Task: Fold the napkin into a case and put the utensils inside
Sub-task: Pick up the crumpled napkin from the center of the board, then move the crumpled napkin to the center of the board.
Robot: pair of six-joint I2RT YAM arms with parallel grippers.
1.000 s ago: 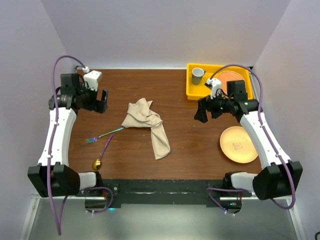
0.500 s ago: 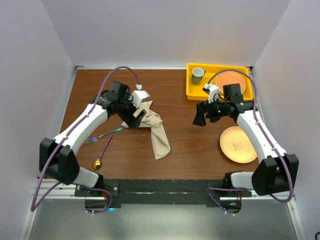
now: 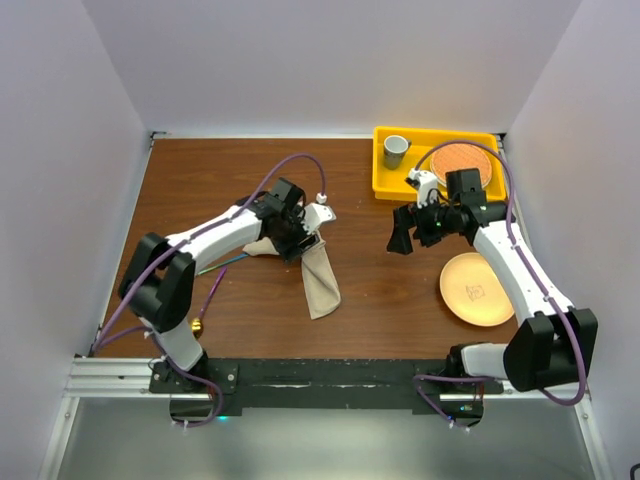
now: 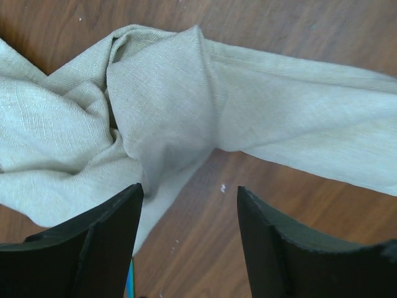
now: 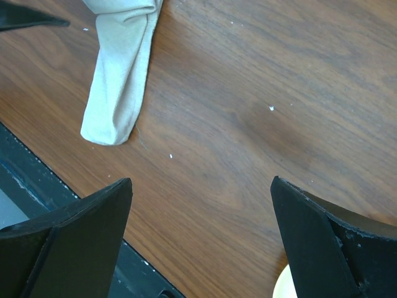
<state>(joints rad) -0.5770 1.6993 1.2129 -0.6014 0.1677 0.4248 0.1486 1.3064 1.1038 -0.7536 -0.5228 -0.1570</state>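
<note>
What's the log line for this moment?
left gripper open over crumpled napkin | right gripper open above table | folding not yet begun

The left gripper, jaws spread, hangs low over the crumpled beige cloth napkin, whose knotted bulk blocks the way ahead. A wedge of bare brown wooden surface shows between its fingers. The right gripper, jaws wide, has open wood beneath it and toward the napkin's tail. The round peach plate and the yellow plastic tray hem in its right and far sides.
</note>
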